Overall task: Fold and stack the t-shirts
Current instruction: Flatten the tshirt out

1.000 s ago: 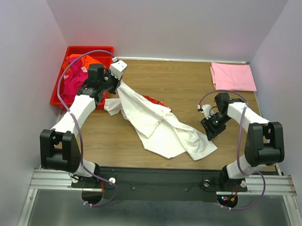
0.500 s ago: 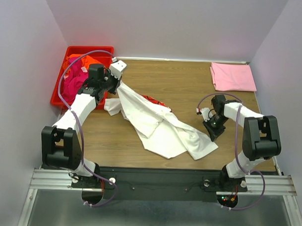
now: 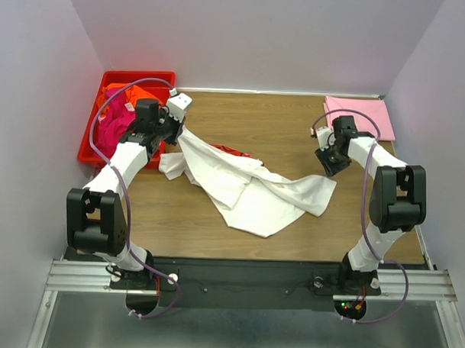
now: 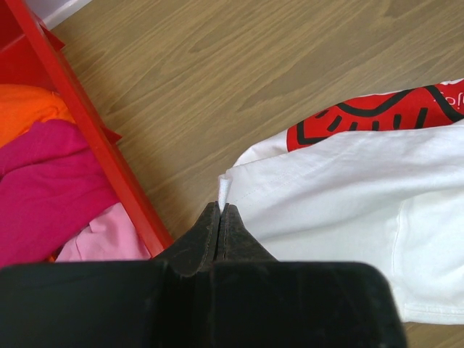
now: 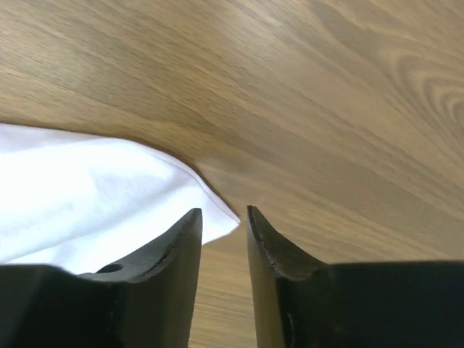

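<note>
The large white t-shirt (image 3: 247, 186) with a red print (image 3: 232, 151) lies rumpled across the middle of the table. My left gripper (image 3: 178, 131) is shut on its upper left edge, beside the red bin; the left wrist view shows the jaws (image 4: 220, 210) pinched on the white cloth (image 4: 348, 181). My right gripper (image 3: 329, 167) is open just above the shirt's right corner (image 5: 87, 196), with the cloth tip lying on the table below the gap (image 5: 221, 214). A folded pale pink t-shirt (image 3: 358, 117) lies at the back right.
The red plastic bin (image 3: 92, 138) at the back left holds an orange tee (image 3: 121, 90) and a magenta tee (image 3: 108, 131); its rim (image 4: 87, 138) is close to my left fingers. Bare wood shows between the white shirt and the pink one.
My right gripper has moved back and away from the near edge. The shirt's right corner has shifted back with it and now lies flatter. The left arm has barely moved.
</note>
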Action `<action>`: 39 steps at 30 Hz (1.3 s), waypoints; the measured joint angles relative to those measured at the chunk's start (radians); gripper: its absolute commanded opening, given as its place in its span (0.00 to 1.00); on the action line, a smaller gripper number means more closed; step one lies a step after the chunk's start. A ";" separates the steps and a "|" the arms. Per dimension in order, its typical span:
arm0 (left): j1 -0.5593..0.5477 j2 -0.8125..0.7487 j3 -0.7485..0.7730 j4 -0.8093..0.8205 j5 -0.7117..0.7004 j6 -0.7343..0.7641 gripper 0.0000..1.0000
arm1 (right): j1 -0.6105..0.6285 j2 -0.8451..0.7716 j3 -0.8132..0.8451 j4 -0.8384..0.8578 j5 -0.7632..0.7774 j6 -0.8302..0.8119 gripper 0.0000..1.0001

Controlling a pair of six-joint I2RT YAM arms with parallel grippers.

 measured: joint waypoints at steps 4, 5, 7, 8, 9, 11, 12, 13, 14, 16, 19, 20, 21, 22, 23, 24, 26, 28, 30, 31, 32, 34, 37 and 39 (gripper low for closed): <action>0.003 0.000 0.000 0.000 0.002 -0.001 0.00 | -0.037 -0.018 -0.004 -0.006 -0.041 0.032 0.51; 0.003 0.000 0.000 0.000 0.002 -0.001 0.00 | -0.049 -0.019 -0.004 -0.006 -0.059 0.042 0.53; 0.003 0.000 0.000 0.005 0.005 -0.002 0.00 | -0.085 -0.018 -0.004 -0.012 -0.107 0.066 0.54; 0.003 0.000 0.000 0.007 0.005 -0.002 0.00 | -0.102 -0.016 -0.004 -0.016 -0.130 0.081 0.54; 0.003 0.000 0.000 0.008 0.005 -0.002 0.00 | -0.118 -0.013 -0.004 -0.018 -0.143 0.088 0.54; 0.003 0.000 0.000 0.011 0.005 -0.002 0.00 | -0.149 0.000 -0.004 -0.023 -0.173 0.105 0.54; 0.003 0.000 0.000 0.012 0.005 -0.002 0.00 | -0.160 0.010 -0.006 -0.023 -0.183 0.112 0.54; 0.003 0.000 0.000 0.014 0.006 -0.002 0.00 | -0.165 0.017 -0.008 -0.023 -0.192 0.118 0.54; 0.003 0.000 0.000 0.014 0.006 -0.002 0.00 | -0.167 0.028 -0.012 -0.024 -0.201 0.124 0.54; 0.003 0.000 0.000 0.014 0.006 -0.004 0.00 | -0.167 0.050 -0.015 -0.027 -0.219 0.134 0.54; 0.003 0.000 0.000 0.015 0.008 -0.005 0.00 | -0.166 0.058 -0.014 -0.023 -0.227 0.139 0.54; 0.003 0.000 0.000 0.016 0.009 -0.006 0.00 | -0.166 0.058 -0.014 -0.023 -0.232 0.140 0.54; 0.003 0.000 0.000 0.017 0.009 -0.007 0.00 | -0.166 0.058 -0.015 -0.022 -0.235 0.141 0.53; 0.003 0.000 0.000 0.018 0.009 -0.007 0.00 | -0.166 0.058 -0.016 -0.020 -0.238 0.142 0.52; 0.003 0.000 0.000 0.019 0.009 -0.007 0.00 | -0.167 0.058 -0.017 -0.019 -0.238 0.142 0.50; 0.003 0.000 0.000 0.021 0.009 -0.008 0.00 | -0.166 0.058 -0.020 -0.014 -0.235 0.138 0.49; 0.003 0.000 0.000 0.021 0.009 -0.008 0.00 | -0.167 0.052 -0.033 0.002 -0.230 0.134 0.45; 0.003 0.000 0.000 0.021 0.009 -0.008 0.00 | -0.163 0.040 -0.054 0.023 -0.216 0.121 0.43; 0.003 0.001 0.000 0.022 0.009 -0.011 0.00 | -0.154 0.027 -0.074 0.043 -0.198 0.111 0.42; 0.003 0.001 0.000 0.023 0.009 -0.012 0.00 | -0.143 0.016 -0.090 0.060 -0.180 0.103 0.39; 0.003 0.002 0.000 0.024 0.009 -0.013 0.00 | -0.135 0.010 -0.099 0.069 -0.170 0.100 0.36; 0.003 0.003 0.000 0.028 0.009 -0.016 0.00 | -0.114 -0.003 -0.120 0.089 -0.156 0.099 0.26; 0.003 0.004 0.000 0.029 0.009 -0.019 0.00 | -0.085 -0.013 -0.137 0.105 -0.153 0.098 0.08; 0.003 0.004 0.000 0.029 0.009 -0.020 0.00 | -0.075 -0.016 -0.140 0.105 -0.146 0.100 0.01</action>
